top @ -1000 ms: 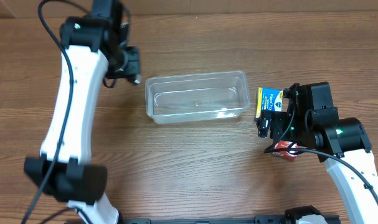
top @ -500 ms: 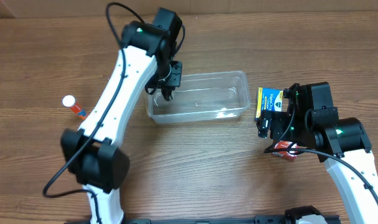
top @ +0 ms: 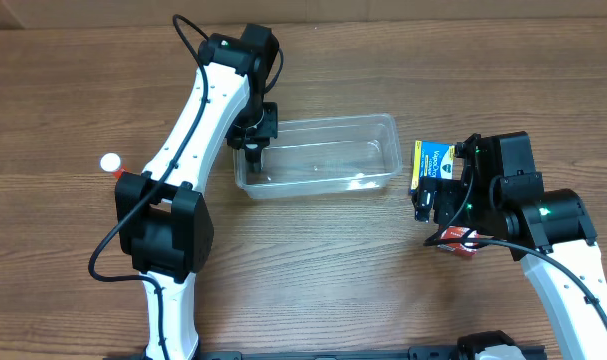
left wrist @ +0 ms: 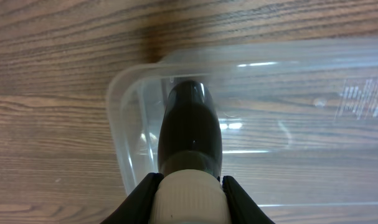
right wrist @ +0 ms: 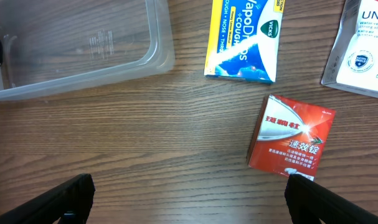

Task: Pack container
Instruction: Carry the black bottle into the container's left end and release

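Over at the container (top: 328, 122), the left arm (top: 198, 110) has slid its load further toward the left end since half a second ago. The clear tub is lying lengthwise mid-table (top: 313, 270). The left fingers (left wrist: 142, 202) are clamping the white cap of a dark bottle (left wrist: 190, 124), which is pointing nose-down into that rounded end. Whether it is touching the tub's floor is impossible to tell. Off the right end, a yellow-and-blue Vicks box (right wrist: 245, 37) is lying just beside the rim, with a red packet (right wrist: 291, 143) near it and a white box (right wrist: 363, 56) at the frame's edge. The right fingers (right wrist: 70, 196) are hovering above the table, spread wide apart and gripping nothing. Far left, a white-capped tube (top: 110, 162) is lying alone.
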